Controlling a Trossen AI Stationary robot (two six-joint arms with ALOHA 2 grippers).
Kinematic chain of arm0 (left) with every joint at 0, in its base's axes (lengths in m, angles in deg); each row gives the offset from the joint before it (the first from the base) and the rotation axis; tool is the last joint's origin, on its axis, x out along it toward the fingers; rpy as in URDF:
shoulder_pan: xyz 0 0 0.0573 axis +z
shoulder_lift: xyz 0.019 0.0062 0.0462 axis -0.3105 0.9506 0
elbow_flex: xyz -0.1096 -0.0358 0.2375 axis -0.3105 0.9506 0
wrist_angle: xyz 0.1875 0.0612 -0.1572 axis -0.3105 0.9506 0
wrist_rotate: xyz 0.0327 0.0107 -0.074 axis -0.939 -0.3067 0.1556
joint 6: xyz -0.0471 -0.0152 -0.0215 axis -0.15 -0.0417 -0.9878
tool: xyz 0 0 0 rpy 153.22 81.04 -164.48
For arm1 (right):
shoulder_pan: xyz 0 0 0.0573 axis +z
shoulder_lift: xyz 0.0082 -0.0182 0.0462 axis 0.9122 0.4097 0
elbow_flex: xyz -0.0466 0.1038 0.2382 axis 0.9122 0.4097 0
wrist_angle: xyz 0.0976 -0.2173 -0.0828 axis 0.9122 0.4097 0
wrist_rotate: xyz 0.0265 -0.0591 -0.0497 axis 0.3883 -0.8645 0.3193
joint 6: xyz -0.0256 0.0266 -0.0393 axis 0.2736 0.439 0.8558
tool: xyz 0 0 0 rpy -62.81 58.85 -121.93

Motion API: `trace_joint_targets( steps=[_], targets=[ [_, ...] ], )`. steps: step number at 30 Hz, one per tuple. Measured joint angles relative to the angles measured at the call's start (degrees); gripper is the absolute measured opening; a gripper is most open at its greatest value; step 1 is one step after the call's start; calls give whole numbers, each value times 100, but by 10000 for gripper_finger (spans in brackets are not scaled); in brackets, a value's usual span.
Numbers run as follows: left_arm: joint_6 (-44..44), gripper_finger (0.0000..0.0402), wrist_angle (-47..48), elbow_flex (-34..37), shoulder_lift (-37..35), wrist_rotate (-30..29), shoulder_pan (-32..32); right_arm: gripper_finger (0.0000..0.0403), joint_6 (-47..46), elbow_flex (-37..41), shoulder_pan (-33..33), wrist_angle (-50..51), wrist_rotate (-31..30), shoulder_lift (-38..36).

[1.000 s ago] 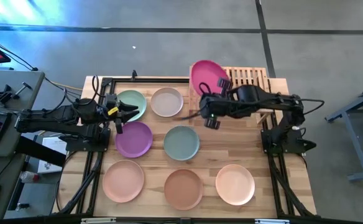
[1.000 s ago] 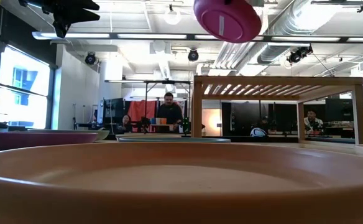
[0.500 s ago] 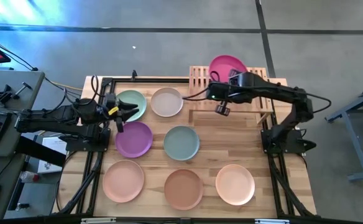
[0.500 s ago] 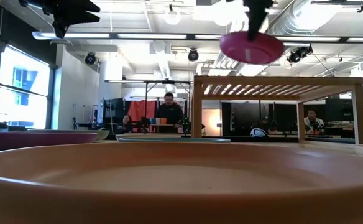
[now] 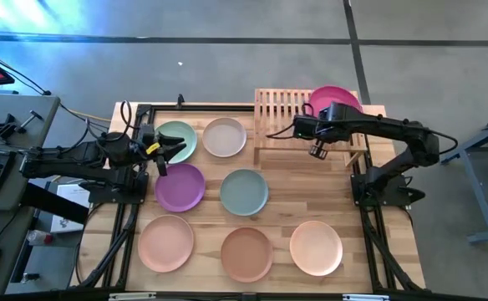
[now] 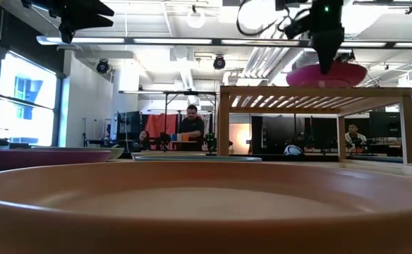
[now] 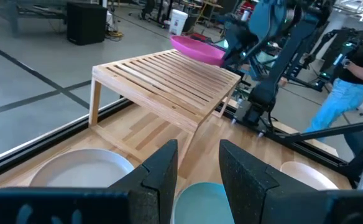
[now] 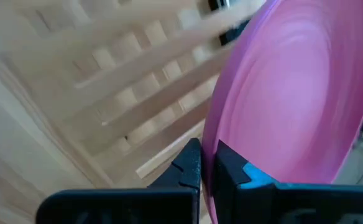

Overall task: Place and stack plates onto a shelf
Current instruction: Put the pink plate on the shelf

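The magenta plate (image 5: 338, 98) hangs nearly level just over the right half of the slatted shelf (image 5: 287, 109), held by my right gripper (image 5: 326, 114). In the low view the plate (image 6: 326, 74) sits a sliver above the shelf top (image 6: 315, 90); whether they touch I cannot tell. My left gripper (image 5: 174, 151) is open and hovers between the mint green plate (image 5: 178, 139) and the purple plate (image 5: 180, 186). Pale pink (image 5: 225, 137), grey-teal (image 5: 244, 191), peach (image 5: 166, 242), terracotta (image 5: 246, 253) and cream (image 5: 316, 247) plates lie flat on the table. My right gripper pinches the magenta plate's rim (image 8: 214, 146) between its two fingers (image 8: 191, 163), one on the inner face and one outside. The fingers come from above, pointing down (image 6: 327, 53). The plate is close to level, spreading away from the fingers over the slats.
The shelf's left half (image 5: 271, 107) is bare slats. The shelf stands at the table's far right, with open plank between it and the grey-teal plate. A black frame (image 5: 135, 113) edges the table. People sit in the room beyond (image 6: 192, 127).
My right gripper has carried the magenta plate from above the shelf's left end toward the table's right and downward. The plate has gone from steeply tilted and high up to nearly level just above the slats. The left arm has kept still.
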Motion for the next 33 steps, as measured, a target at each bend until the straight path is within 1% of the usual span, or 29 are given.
trace_joint_targets(
  steps=[4,11,17,19,29,33],
  targets=[
    [0,106,0,0,0,-43,0,0,-270,242,-189,-21,114,0],
    [-9,106,-1,0,0,-42,0,0,-338,380,-419,-182,372,4],
    [-6,106,0,0,0,-42,-2,0,-290,380,-628,-268,899,8],
    [-7,106,0,0,0,-42,-2,0,-265,380,-678,-280,990,9],
    [-7,106,0,0,0,-40,0,1,-217,380,-718,-385,1024,11],
    [-4,106,0,0,0,-36,-2,22,-184,380,-718,-467,1075,11]
  ],
)
